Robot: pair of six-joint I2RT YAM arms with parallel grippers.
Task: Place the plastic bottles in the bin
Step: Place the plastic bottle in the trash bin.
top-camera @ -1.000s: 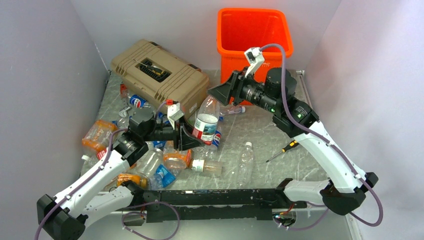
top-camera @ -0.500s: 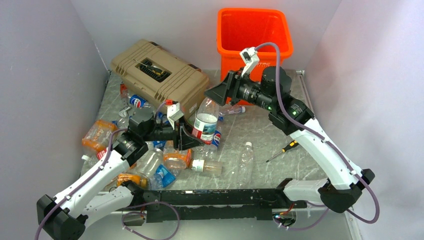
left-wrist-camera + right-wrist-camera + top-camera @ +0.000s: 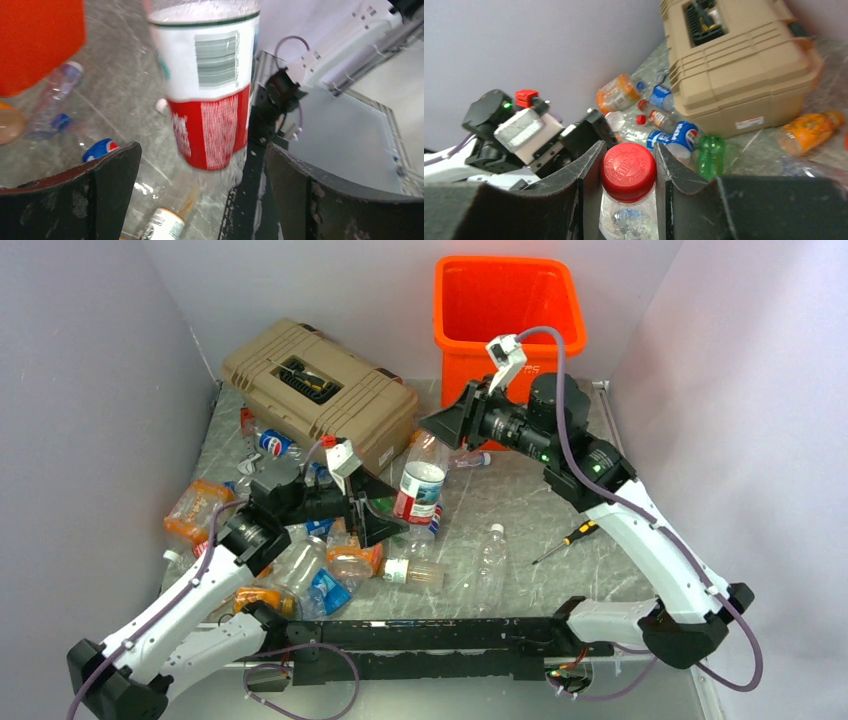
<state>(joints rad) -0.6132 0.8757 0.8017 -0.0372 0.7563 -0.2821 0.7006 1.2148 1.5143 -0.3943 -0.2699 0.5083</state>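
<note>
A clear plastic bottle (image 3: 420, 483) with a white and red label (image 3: 210, 95) hangs upright above mid-table. My right gripper (image 3: 628, 172) is shut on its red cap (image 3: 628, 169), reaching in from the bin side (image 3: 445, 428). Open wide, my left gripper (image 3: 385, 512) has its fingers on either side of the bottle's lower body (image 3: 202, 150) without touching it. Behind the right arm, at the back, stands the orange bin (image 3: 508, 302). Several more plastic bottles (image 3: 300, 565) lie piled at the left.
A tan toolbox (image 3: 320, 390) sits at the back left. A clear bottle (image 3: 490, 560) and a screwdriver (image 3: 565, 538) lie at the front right. Pepsi (image 3: 681, 135), green (image 3: 710, 152) and orange (image 3: 809, 132) bottles lie by the toolbox (image 3: 739, 65). Walls close in on both sides.
My left gripper has opened and let go of the labelled bottle. My right gripper has closed on its red cap.
</note>
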